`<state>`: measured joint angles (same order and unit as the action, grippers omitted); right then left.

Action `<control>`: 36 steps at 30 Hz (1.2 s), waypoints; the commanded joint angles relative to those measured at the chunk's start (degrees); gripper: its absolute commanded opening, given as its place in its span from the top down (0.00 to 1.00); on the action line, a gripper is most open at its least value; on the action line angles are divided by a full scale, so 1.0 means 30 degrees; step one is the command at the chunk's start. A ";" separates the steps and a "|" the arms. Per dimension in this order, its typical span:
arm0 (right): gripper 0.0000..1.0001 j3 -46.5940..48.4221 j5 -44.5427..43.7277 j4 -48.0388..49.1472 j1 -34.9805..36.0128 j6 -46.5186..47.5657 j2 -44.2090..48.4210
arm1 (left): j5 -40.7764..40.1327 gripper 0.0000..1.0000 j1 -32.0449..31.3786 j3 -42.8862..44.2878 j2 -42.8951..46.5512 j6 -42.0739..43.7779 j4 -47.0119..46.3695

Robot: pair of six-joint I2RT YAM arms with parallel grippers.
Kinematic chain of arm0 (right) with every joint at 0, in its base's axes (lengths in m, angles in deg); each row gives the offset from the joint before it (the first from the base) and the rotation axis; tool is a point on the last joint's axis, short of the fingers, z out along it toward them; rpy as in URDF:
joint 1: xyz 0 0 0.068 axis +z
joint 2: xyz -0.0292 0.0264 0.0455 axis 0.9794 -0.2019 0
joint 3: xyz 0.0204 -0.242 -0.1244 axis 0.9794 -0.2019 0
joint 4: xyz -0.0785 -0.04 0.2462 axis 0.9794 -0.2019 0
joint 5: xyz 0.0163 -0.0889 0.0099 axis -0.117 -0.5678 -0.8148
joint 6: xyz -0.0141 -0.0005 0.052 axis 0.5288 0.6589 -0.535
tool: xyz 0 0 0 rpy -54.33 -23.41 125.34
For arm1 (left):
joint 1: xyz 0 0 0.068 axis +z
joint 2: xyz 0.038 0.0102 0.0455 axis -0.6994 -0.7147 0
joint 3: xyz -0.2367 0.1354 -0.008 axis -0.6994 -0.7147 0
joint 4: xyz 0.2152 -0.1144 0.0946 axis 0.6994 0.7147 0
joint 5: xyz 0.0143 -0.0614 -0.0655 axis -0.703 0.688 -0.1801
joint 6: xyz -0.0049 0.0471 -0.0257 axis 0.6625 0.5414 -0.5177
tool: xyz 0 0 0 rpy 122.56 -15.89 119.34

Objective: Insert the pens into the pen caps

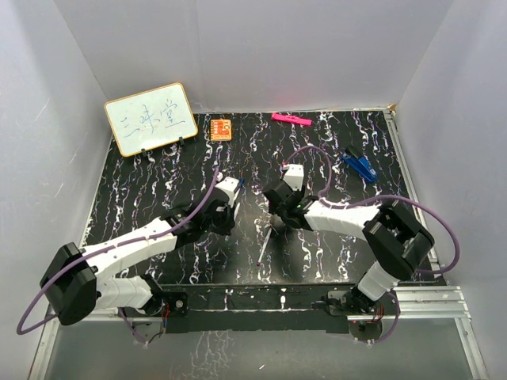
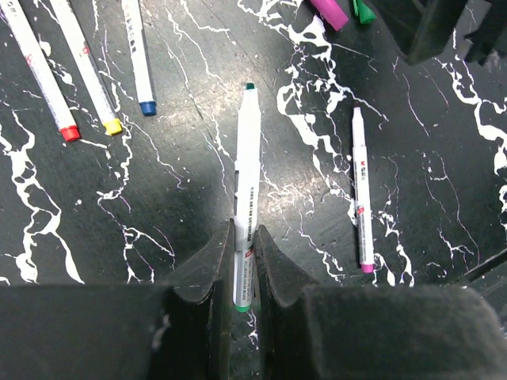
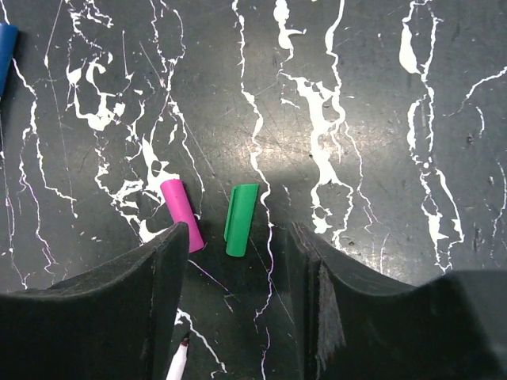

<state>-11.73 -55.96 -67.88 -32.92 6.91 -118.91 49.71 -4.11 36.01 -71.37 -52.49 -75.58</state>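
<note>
My left gripper [image 2: 243,247] is shut on the rear part of a green-tipped white pen [image 2: 247,174], which points away from it over the table. Red [image 2: 43,75], yellow [image 2: 89,70] and blue [image 2: 139,59] pens lie to the upper left, and a purple pen [image 2: 361,190] lies to the right. In the right wrist view, a green cap [image 3: 240,220] lies on the table in the gap ahead of my right gripper [image 3: 238,233], which is open and touches nothing. A purple cap [image 3: 182,212] lies near the left finger [image 3: 150,277]. From above, both grippers [image 1: 235,190] [image 1: 277,199] face each other mid-table.
A whiteboard [image 1: 150,119], an orange block [image 1: 221,128] and a pink bar [image 1: 291,119] line the far edge. A blue stapler lies at the right. A blue object [image 3: 5,47] shows at the right wrist view's top-left corner. White walls enclose the marbled black table [image 1: 142,190].
</note>
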 commanded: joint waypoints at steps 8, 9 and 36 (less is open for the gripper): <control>0.56 0.1232 0.0064 0.1014 0.0091 0.0168 -0.1232 | 0.1298 1.00 0.0080 -0.0609 0.0742 -0.0027 -0.1319; 0.56 0.1257 0.0018 0.0983 0.0066 0.0123 -0.1322 | 0.1293 1.00 0.0079 -0.0590 0.0749 -0.0014 -0.1347; 0.66 0.1320 0.1536 0.0871 -0.0682 -0.0148 -0.2780 | 0.0958 1.00 0.0079 -0.0218 0.0326 -0.0305 -0.0946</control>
<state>-8.69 -52.85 -67.08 -34.91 7.41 -126.40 53.32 -4.11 33.98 -70.73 -52.97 -78.86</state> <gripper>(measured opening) 0.360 0.097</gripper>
